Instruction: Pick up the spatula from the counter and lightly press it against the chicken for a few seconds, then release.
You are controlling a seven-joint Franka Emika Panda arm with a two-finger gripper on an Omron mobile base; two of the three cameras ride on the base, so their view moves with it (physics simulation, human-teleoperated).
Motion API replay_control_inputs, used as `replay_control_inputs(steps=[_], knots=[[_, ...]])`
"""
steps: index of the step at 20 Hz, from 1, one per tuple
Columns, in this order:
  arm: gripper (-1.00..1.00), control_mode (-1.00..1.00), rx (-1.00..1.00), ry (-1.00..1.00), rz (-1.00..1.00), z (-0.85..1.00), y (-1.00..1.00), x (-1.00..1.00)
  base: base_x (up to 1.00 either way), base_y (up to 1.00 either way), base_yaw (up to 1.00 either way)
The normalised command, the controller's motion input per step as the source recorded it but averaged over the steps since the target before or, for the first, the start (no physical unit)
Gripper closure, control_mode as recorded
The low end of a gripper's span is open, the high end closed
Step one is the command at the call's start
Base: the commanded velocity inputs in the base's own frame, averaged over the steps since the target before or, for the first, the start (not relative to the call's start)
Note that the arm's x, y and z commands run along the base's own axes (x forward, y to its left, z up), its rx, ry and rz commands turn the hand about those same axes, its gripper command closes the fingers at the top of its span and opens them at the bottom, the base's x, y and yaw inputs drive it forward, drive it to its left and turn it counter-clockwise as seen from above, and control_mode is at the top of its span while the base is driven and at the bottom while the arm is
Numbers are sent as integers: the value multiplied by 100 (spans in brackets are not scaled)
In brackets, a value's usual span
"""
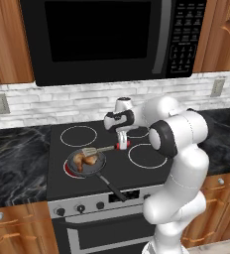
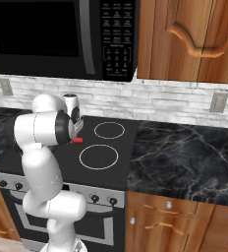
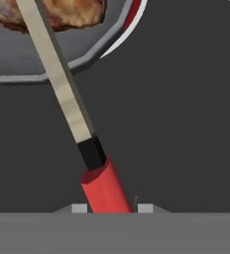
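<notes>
Spatula [image 1: 103, 148] meets chicken [image 1: 84, 159] in the left base view: the blade lies over the top of the meat in the pan [image 1: 73, 170], which sits on the front-left burner of the cooktop [image 1: 87, 191], while the red handle is raised toward the middle of the cooktop, pinched in the gripper [image 1: 121, 143]. The shallow slant looks chosen to lay the blade flat for a light press, which appears to be under way. The arm [image 1: 179, 144] rises from the front edge, elbow high, wrist folded back and down. From the right base view, the arm [image 2: 40, 130] hides the pan; the handle end of the spatula [image 2: 77, 140] juts from behind it, above the cooktop [image 2: 106, 170]. In the hand view, the gripper [image 3: 112, 208] is closed on the spatula [image 3: 62, 89], tips flanking the handle, the shaft crossing the pan [image 3: 18, 54] rim to the chicken [image 3: 72, 12] above bare cooktop [image 3: 176, 124].
</notes>
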Motion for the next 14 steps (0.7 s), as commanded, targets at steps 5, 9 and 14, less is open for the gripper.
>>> replay_control_inputs(steps=[5, 9, 14], knots=[[100, -100, -4, 0, 0, -24, 4, -16, 0, 0, 0], [100, -100, -1, -5, 0, 0, 0, -31, 0, 0, 0], [100, -100, 1, -9, 4, 46, 0, -47, 0, 0, 0]])
